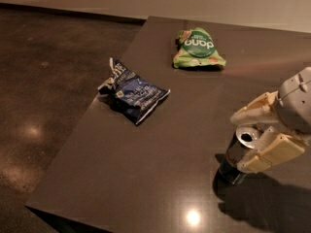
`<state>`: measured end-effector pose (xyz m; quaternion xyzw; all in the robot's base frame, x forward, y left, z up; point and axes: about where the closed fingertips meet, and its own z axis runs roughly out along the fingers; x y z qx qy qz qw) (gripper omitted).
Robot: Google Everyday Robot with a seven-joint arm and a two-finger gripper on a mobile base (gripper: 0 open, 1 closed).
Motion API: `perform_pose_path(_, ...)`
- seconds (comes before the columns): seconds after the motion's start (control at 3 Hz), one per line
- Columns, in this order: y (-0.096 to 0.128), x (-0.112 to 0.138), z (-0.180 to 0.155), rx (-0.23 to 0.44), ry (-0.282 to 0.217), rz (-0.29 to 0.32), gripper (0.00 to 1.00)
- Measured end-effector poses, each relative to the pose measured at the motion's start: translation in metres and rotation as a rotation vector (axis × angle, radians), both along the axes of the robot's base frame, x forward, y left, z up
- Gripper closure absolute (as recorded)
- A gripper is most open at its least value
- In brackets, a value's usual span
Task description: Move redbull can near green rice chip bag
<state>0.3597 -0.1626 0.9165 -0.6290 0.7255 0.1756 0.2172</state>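
Note:
The redbull can (232, 158) stands at the table's right front, its silver top with the pull-tab hole facing up. My gripper (238, 142) reaches in from the right with one cream finger behind the can and one in front, still closing and not yet against its sides. The can's base rests on the table. The green rice chip bag (198, 48) lies flat near the table's far edge, well up and to the left of the can, with its dark green round logo showing.
A dark blue chip bag (134, 93) lies near the table's left edge, between the can and the floor side. The dark table (160, 164) ends in a left edge and a front corner, with brown floor (43, 106) beyond.

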Motion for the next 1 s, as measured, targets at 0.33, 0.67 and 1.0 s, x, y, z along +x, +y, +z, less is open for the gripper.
perform_pose_path(0.33,0.002,-0.005,0.002,0.016,0.007,0.013,0.65)
perform_pose_path(0.67,0.003,-0.001,0.011,0.014,-0.002,0.011,0.88)
perform_pose_path(1.0,0.007,0.022,0.023,0.002,-0.010,-0.023,1.00)
